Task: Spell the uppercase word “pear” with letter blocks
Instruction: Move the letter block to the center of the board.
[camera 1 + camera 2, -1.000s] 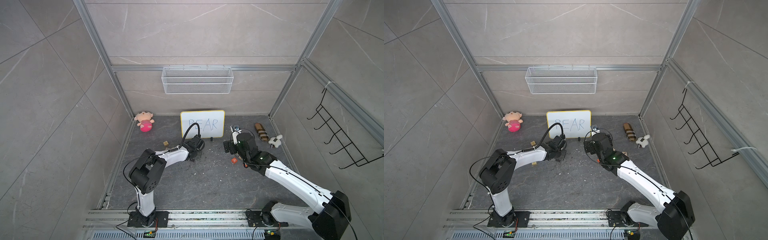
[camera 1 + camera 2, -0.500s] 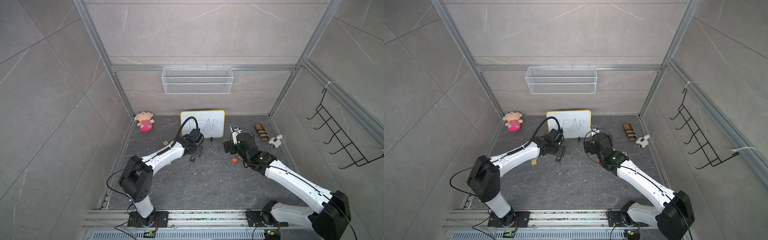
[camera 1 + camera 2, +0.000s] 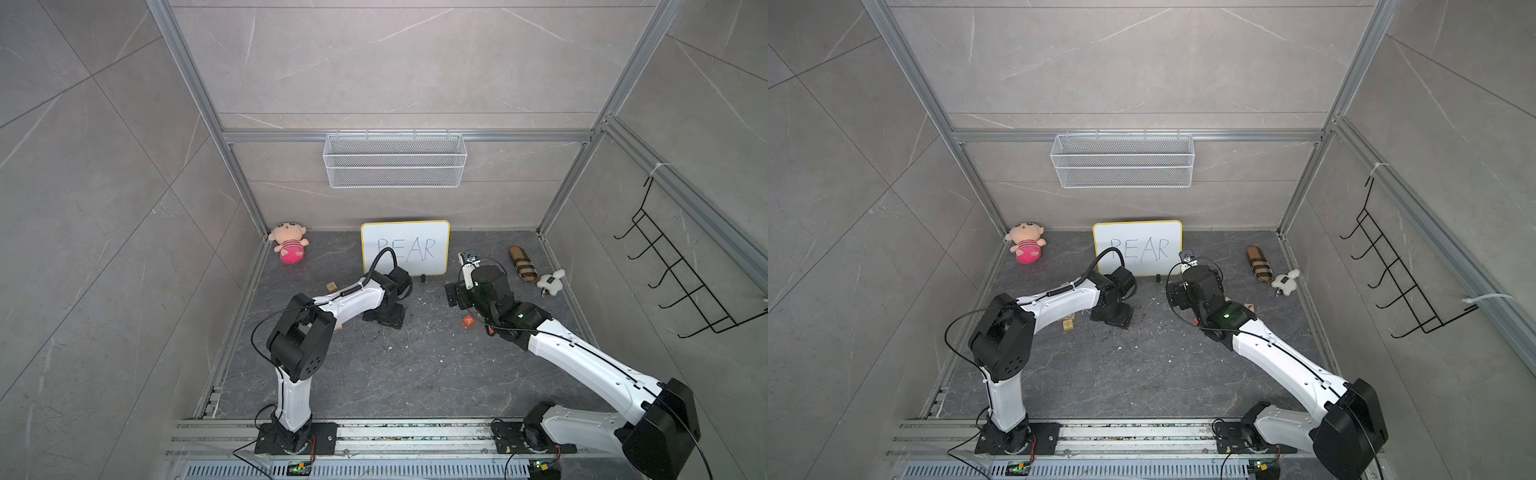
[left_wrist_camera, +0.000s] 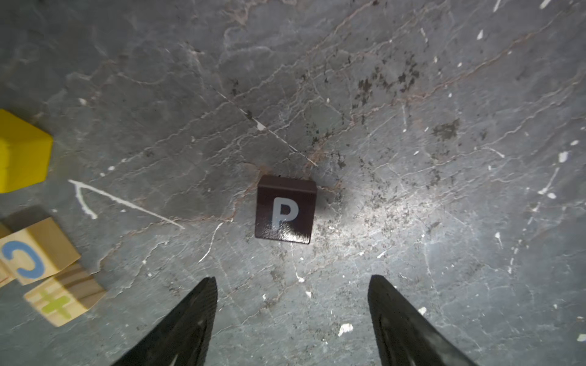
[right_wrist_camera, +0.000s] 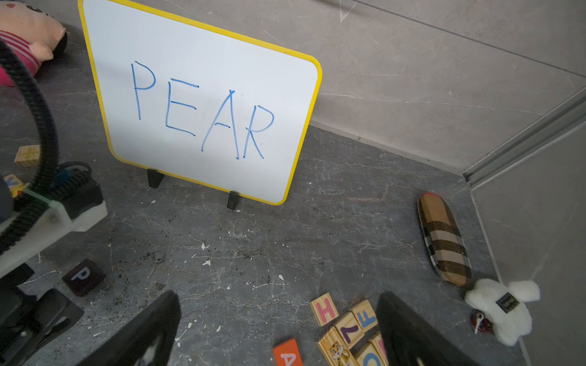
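Jaws on both arms stand wide with nothing held. On the left gripper (image 4: 292, 278) the black P block (image 4: 285, 210) sits on the floor (image 4: 412, 95) just ahead of the fingertips, in line with the gap and touching neither finger, its letter face up and only slightly skewed. A yellow block (image 4: 22, 152) lies well outside the gap to one side, with tan blocks (image 4: 31, 253) beside it. Its letter face is not visible from here.

On the right gripper (image 5: 279, 294) the orange A block (image 5: 287, 353) lies on the table well below the open fingers, and a cluster of tan blocks (image 5: 348, 326) crowds just beside it.

The likeliest trouble is on the left: any drift forward with the fingers low would nudge or spin the P. The yellow block could go down with the wrong face up, since its letter is hidden. I cannot find the R block. The arms also work close together before the whiteboard (image 5: 203, 104), so a reach toward the P risks contact between them.
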Robot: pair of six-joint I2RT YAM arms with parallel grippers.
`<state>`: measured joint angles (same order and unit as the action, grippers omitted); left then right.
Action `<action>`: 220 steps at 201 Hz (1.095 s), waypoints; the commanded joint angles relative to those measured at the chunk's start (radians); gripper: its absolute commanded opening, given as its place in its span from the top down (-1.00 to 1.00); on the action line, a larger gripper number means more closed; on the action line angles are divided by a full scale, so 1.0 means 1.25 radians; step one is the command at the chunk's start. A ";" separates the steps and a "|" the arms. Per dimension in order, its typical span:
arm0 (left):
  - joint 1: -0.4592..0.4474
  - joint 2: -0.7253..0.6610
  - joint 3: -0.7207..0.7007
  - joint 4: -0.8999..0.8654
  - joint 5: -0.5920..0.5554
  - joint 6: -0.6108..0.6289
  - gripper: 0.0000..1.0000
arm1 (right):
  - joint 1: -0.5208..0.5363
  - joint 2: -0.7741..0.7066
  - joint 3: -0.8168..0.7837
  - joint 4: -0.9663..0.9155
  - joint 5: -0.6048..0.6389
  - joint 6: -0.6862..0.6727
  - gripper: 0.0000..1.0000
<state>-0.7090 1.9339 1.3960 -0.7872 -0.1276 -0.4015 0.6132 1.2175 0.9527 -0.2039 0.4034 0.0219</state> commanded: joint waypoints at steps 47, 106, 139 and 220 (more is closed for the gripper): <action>-0.004 0.107 0.055 0.024 -0.031 0.002 -0.55 | 0.006 -0.025 -0.004 0.009 0.004 -0.011 -0.98; -0.003 0.131 0.078 0.025 -0.048 0.001 -0.16 | 0.006 -0.018 -0.005 0.012 0.006 -0.012 -0.98; -0.003 0.139 0.082 0.010 -0.052 -0.004 0.05 | 0.006 -0.014 -0.004 0.010 0.005 -0.013 -0.98; 0.000 0.131 0.086 0.011 -0.068 -0.028 0.42 | 0.006 -0.013 -0.002 0.006 0.002 -0.015 -0.98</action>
<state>-0.7147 2.0727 1.4952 -0.7464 -0.1757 -0.4133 0.6132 1.2041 0.9524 -0.2039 0.4042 0.0212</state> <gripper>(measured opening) 0.319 0.990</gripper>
